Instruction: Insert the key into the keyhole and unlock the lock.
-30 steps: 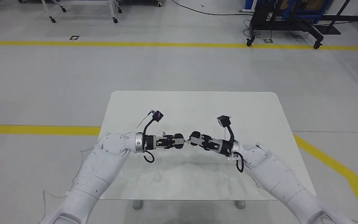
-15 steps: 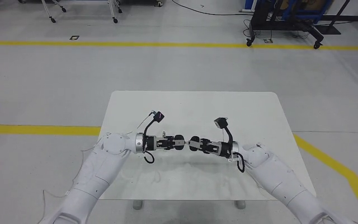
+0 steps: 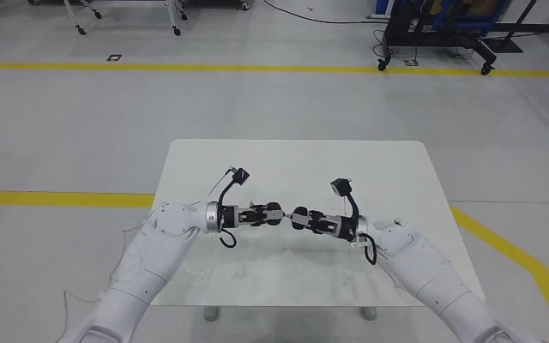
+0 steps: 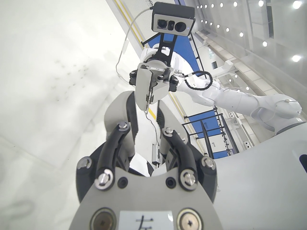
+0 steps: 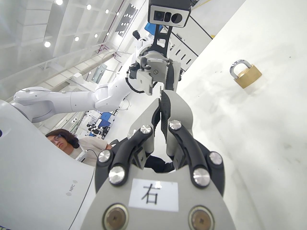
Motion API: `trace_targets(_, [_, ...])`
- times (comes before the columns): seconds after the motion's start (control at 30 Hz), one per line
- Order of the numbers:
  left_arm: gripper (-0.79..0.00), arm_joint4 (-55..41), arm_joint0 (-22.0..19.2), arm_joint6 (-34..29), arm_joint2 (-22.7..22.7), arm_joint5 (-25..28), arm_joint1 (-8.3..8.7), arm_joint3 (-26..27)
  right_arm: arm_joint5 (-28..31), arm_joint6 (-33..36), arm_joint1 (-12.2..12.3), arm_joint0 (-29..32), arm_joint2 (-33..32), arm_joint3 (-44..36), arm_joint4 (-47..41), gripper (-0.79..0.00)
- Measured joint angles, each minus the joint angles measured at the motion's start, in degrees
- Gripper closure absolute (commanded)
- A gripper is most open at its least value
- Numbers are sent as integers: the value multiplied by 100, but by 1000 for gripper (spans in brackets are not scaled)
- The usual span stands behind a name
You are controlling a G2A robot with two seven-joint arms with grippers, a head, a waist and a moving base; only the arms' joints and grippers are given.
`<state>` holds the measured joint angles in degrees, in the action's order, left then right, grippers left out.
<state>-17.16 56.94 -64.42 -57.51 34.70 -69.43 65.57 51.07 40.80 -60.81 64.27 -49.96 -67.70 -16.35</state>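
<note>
1. My right gripper (image 5: 163,96) has its fingers pressed together on a thin metal sliver (image 4: 146,106); I can't tell if it's the key.
2. My left gripper (image 4: 145,102) stands slightly open facing it, above the table's (image 3: 386,171) middle.
3. The padlock (image 5: 245,74) lies on the surface, apart from both.

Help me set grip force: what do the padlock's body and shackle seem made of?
Padlock body: likely brass, judging by its golden-yellow, satin sheen. Shackle: probably polished or chromed steel, silvery with bright highlights.
</note>
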Motion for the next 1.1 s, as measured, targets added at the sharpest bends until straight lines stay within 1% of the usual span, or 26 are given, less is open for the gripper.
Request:
trace_targets(0.07, [-785,-3,-21,19,-130,55,38,55,155,-46,44,76,-157,50,-33,0])
trace_targets(0.17, [-785,81,-29,29,-430,46,131,289,346,-87,120,211,-406,104,-70,0])
trace_targets(0.27, [-785,493,102,49,-901,-101,289,811,530,-156,209,398,-698,86,-92,0])
trace_targets(0.37, [-785,1106,441,76,-1395,-413,454,1586,695,-260,310,626,-1047,16,-134,0])
trace_targets(0.43, [-785,1747,735,187,-1685,-669,550,2139,698,-316,377,796,-1313,-121,-163,0])
trace_targets(0.53, [-785,3077,1155,536,-1894,-1004,643,2791,692,-370,457,1042,-1693,-331,-208,0])
trace_targets(0.63, [-785,4480,1506,986,-1798,-1361,676,3221,692,-440,507,1261,-2037,-544,-274,0])
trace_targets(0.7, [-785,5201,1669,1233,-1580,-1569,667,3314,692,-456,527,1396,-2250,-682,-298,0])
trace_targets(0.77, [-785,5687,1704,1356,-1346,-1712,648,3279,692,-434,531,1484,-2372,-764,-314,0])
trace_targets(0.9, [-785,6727,1518,1645,-730,-2122,565,2944,693,-346,508,1543,-2468,-807,-369,0])
trace_targets(1.0, [-785,7049,1303,1836,-386,-2406,486,2683,693,-341,505,1538,-2468,-802,-374,0])
trace_targets(1.1, [-785,7125,1127,1852,-185,-2580,428,2516,693,-343,506,1538,-2467,-802,-373,0])
